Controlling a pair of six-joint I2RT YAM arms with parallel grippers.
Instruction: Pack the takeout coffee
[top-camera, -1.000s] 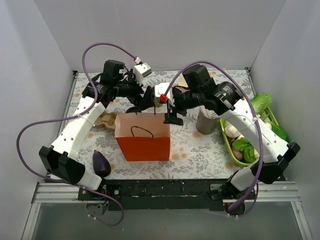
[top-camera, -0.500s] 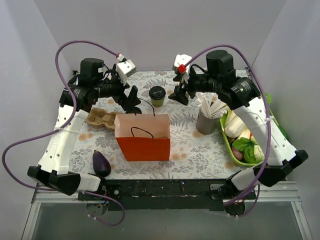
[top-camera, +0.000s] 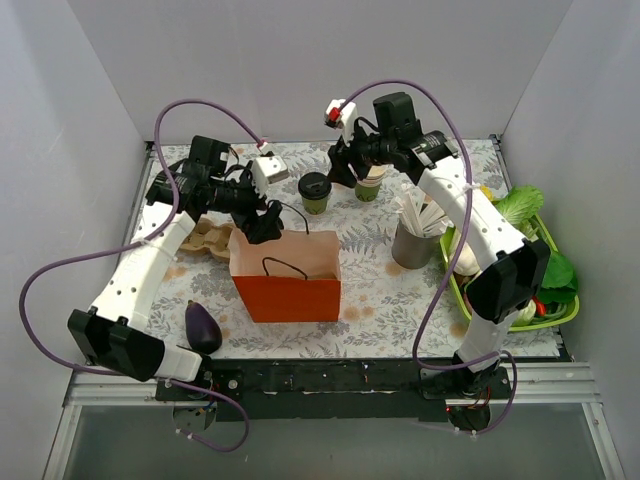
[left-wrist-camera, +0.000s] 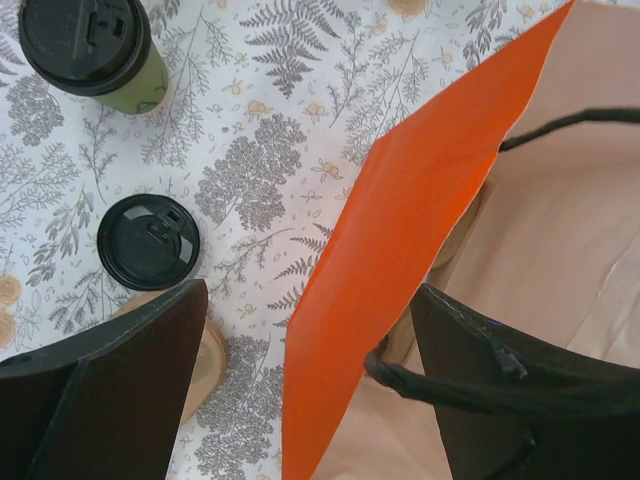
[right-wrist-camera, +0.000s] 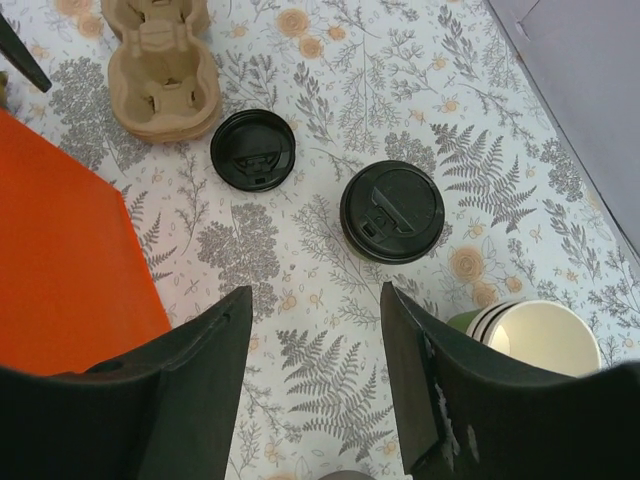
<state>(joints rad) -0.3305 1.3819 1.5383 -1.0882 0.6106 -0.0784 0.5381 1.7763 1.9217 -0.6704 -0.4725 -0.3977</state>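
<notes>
The takeout coffee (top-camera: 315, 190), a green cup with a black lid, stands upright behind the orange paper bag (top-camera: 287, 280). It also shows in the left wrist view (left-wrist-camera: 90, 50) and the right wrist view (right-wrist-camera: 392, 211). My left gripper (top-camera: 265, 222) is open at the bag's back left rim. In its wrist view the left gripper (left-wrist-camera: 310, 400) straddles the orange wall (left-wrist-camera: 400, 250), one finger outside and one inside against the black handle cord (left-wrist-camera: 430, 385). My right gripper (top-camera: 345, 170) is open and empty, hovering just right of the coffee; in its wrist view the right gripper (right-wrist-camera: 315, 390) is over bare cloth.
A loose black lid (right-wrist-camera: 253, 150) lies beside a cardboard cup carrier (right-wrist-camera: 160, 70). A stack of lidless cups (top-camera: 370, 183) stands right of the coffee. A metal cup of stirrers (top-camera: 412, 240), a green vegetable tray (top-camera: 500, 290) and an eggplant (top-camera: 203, 327) are around.
My left gripper has come forward to the bag's back rim and straddles its wall. My right gripper has moved back, to just right of the coffee.
</notes>
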